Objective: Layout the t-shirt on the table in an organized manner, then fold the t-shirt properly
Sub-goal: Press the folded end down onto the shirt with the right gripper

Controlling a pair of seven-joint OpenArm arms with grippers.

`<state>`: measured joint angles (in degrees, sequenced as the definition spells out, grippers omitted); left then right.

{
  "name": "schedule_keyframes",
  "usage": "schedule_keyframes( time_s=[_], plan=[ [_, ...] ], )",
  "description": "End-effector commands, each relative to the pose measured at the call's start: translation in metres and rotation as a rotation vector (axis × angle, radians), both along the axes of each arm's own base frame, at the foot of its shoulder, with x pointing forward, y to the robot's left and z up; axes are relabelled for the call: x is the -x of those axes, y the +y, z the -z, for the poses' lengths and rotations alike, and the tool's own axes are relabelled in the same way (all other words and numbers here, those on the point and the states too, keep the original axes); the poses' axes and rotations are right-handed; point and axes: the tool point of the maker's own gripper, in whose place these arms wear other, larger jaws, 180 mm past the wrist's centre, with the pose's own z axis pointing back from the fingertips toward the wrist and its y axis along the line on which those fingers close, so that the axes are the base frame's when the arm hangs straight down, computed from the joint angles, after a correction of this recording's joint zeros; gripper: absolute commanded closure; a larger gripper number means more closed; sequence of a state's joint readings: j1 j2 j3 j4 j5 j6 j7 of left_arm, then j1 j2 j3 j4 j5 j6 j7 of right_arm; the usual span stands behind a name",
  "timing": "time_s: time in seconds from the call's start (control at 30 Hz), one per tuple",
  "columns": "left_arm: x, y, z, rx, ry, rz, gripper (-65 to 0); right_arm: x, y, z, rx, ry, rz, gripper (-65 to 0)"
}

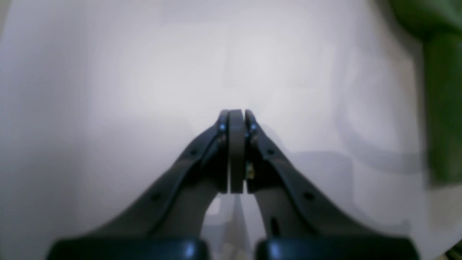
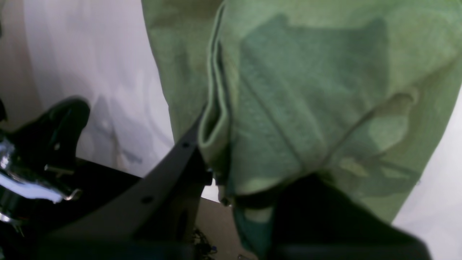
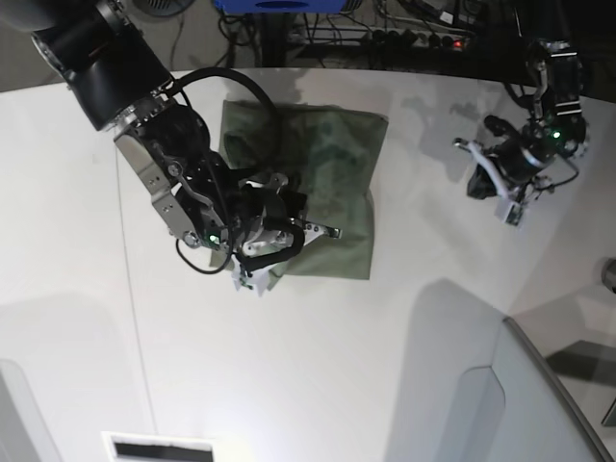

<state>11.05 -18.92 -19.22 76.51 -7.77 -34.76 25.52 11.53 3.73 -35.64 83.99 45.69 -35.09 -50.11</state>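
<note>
One fold edge of plain olive-green soft cotton t-shirt [image 3: 318,192] pinched in right claw [image 2: 231,169], near side of large white smooth counter [image 3: 77,241]; rest stretches away. Left claw [image 1: 236,119] closed empty, well apart.

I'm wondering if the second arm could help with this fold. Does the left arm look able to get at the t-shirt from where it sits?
Probably yes. The left gripper hovers shut over bare table, well apart from the t-shirt, with nothing between them. The right gripper already clamps the shirt's near corner, so the far edge looks freest.
</note>
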Motion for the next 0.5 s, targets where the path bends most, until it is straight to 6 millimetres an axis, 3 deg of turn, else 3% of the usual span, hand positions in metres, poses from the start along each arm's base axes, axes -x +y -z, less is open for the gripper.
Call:
schedule_keyframes(
  time_s=[0.0, 0.17, 0.47],
  plan=[
    [-0.007, 0.012, -0.015, -0.014, -0.049, -0.01, 0.0, -0.011, 0.01, -0.014, -0.032, -0.036, -0.006, 0.0],
    [0.009, 0.038, -0.019, -0.038, -0.048, -0.081, 0.0, -0.01, 0.022, -0.009, -0.047, -0.034, -0.053, 0.0],
    [0.021, 0.051, -0.018, -0.055, -0.028, -0.104, 0.0, -0.012, 0.023, -0.005, -0.044, -0.041, -0.048, 0.0]
  ],
)
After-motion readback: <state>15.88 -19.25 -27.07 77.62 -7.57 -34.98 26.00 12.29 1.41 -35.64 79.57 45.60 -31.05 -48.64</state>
